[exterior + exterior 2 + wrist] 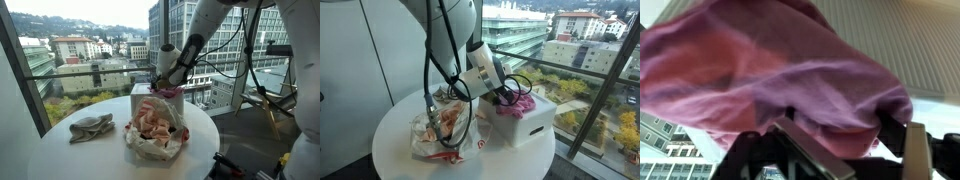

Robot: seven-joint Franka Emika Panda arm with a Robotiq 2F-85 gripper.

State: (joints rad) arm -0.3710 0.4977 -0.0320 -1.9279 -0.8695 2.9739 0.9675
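A white box (525,126) stands on the right side of the round white surface (392,150), with a pink cloth (524,103) bunched on top. The gripper (506,95) comes in from the left, its fingers buried in the cloth, not yet closed. Just left of the box lies a clear bag (442,128) of pink and white things.

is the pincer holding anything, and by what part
Nothing yet: the pincer is at the pink cloth atop the white box, but has not yet closed.
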